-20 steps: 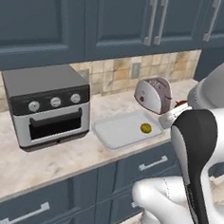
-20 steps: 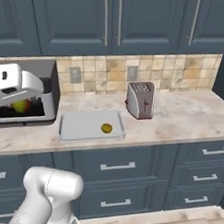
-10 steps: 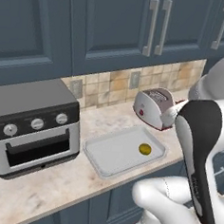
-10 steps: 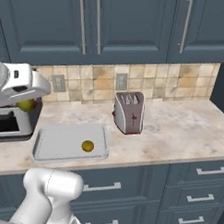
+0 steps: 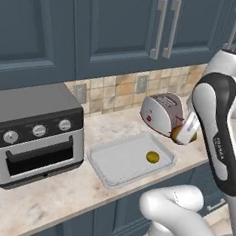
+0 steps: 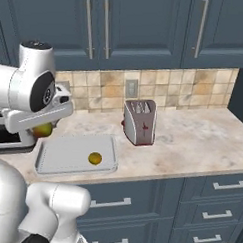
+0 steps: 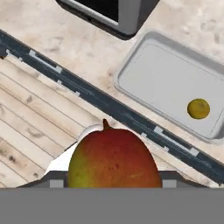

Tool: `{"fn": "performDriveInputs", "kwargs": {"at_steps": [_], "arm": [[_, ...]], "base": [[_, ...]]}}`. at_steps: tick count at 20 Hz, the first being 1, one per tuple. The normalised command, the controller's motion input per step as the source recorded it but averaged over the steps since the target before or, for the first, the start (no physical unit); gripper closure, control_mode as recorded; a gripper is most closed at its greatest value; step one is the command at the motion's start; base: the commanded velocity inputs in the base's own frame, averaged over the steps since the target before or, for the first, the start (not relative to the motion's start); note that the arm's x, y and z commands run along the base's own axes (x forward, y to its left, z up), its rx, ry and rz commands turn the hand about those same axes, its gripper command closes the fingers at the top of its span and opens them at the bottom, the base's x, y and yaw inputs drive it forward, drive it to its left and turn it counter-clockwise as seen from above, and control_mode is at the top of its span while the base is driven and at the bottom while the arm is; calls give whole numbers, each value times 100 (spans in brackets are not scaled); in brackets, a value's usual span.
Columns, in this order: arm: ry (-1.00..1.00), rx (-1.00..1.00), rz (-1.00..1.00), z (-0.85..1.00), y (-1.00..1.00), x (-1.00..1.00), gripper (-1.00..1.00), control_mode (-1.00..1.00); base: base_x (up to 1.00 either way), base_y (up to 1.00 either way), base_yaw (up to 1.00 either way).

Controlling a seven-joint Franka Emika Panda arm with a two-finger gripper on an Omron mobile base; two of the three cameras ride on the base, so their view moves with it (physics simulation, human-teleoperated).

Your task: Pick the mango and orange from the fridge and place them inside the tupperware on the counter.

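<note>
The claw is clamped around the mango.

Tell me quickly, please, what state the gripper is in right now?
Gripper: shut on the mango, carried above the floor just short of the counter edge.
</note>
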Motion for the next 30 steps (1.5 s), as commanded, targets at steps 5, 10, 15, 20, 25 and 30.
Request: {"fn": "performDriveInputs", "kwargs": {"at_steps": [5, 10, 15, 20, 25, 30], "arm": [[8, 1, 38, -56, 0, 39, 100, -100], [0, 0, 20, -62, 2, 45, 100, -100], [0, 0, 9, -57, 10, 50, 100, -100], [0, 0, 0, -55, 19, 44, 100, -100], [0, 0, 0, -52, 20, 33, 100, -100], [0, 0, 2, -51, 10, 31, 100, -100]], "base": [[0, 0, 0], [0, 0, 0], [0, 0, 0], [0, 0, 0], [0, 0, 0], [0, 0, 0]]}}
